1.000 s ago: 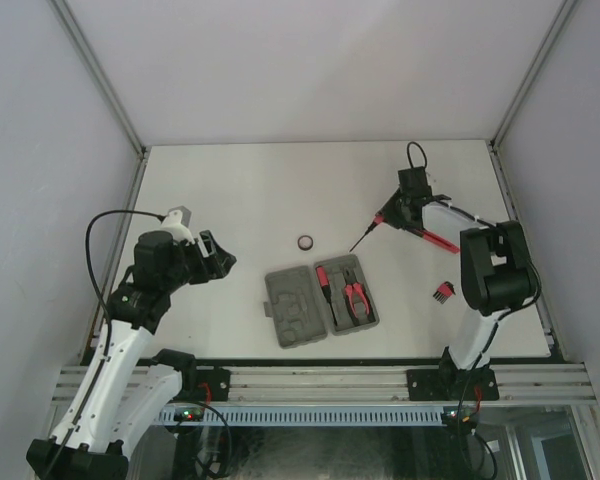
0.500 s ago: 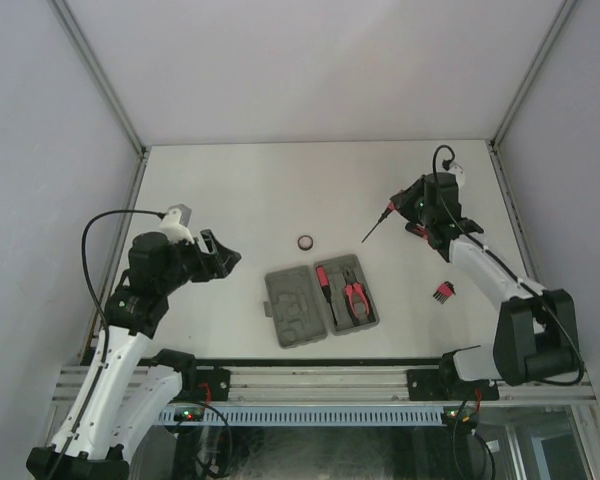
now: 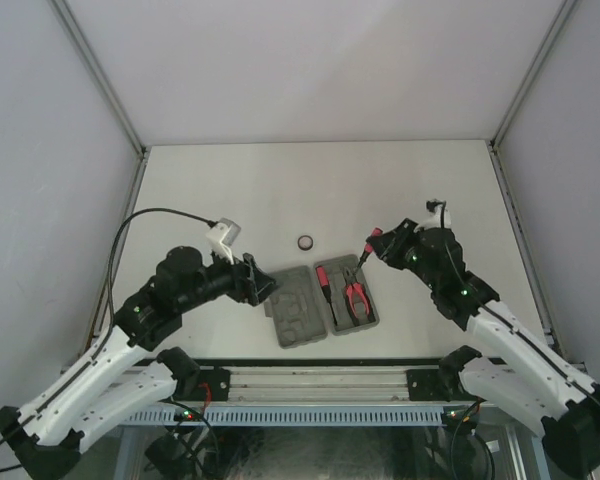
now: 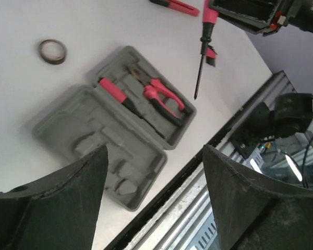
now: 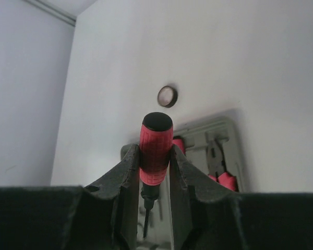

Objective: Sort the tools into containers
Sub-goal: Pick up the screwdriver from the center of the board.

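Plainly, the held screwdriver (image 5: 156,134) hung tip-down in the air near the far right corner of the grey case (image 3: 292,308). Its red handle was clamped between the fingers of the right gripper (image 5: 155,156). To seat it well, we judged, we would have to lay the shaft level and in line with a free recess beside the pliers (image 3: 356,295) and the seated screwdriver (image 3: 325,283). We would then lower it slowly and let go only once it lay flat. The left gripper (image 3: 262,284) stood wide and empty just beside the case's left half. The black ring (image 3: 306,241) lay on the table (image 3: 230,200) beyond the case.

From above, the right arm covered whatever lay under it. The left wrist view showed another red tool (image 4: 175,5) cut off at the edge and a small piece (image 4: 213,52) half behind the shaft. We could not make out which recess was free.
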You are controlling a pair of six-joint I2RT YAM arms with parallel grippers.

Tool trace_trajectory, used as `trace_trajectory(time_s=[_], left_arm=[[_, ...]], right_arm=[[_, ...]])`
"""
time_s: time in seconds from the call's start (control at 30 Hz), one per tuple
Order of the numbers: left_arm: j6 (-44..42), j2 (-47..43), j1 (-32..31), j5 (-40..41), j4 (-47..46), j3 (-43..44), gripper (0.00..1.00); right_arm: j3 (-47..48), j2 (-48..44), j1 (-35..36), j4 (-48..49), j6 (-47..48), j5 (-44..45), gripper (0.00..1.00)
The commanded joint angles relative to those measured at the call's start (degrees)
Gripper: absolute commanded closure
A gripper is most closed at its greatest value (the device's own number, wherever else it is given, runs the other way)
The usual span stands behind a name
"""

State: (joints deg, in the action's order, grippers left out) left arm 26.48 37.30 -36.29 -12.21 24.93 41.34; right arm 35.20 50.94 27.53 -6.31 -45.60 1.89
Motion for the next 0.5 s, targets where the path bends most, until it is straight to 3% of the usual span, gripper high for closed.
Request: trace_trajectory(time_s=[0.0, 0.3, 0.47], left_arm=[[2.6, 0.9, -8.7, 7.0, -8.5, -2.1, 0.24], [5.8, 7.2, -22.8, 10.7, -20.6, -6.8, 0.27], [8.0, 11.6, -26.5, 11.4, -25.2, -8.2, 0.34]], right_arm=[[-1.0, -7.4, 5.5, -1.8, -6.1, 3.1, 1.00], [-6.5, -12.9, 24.5, -0.2, -17.2, 11.7, 1.00], [-7.3, -11.5, 30.3, 3.1, -19.1, 15.0, 1.00]])
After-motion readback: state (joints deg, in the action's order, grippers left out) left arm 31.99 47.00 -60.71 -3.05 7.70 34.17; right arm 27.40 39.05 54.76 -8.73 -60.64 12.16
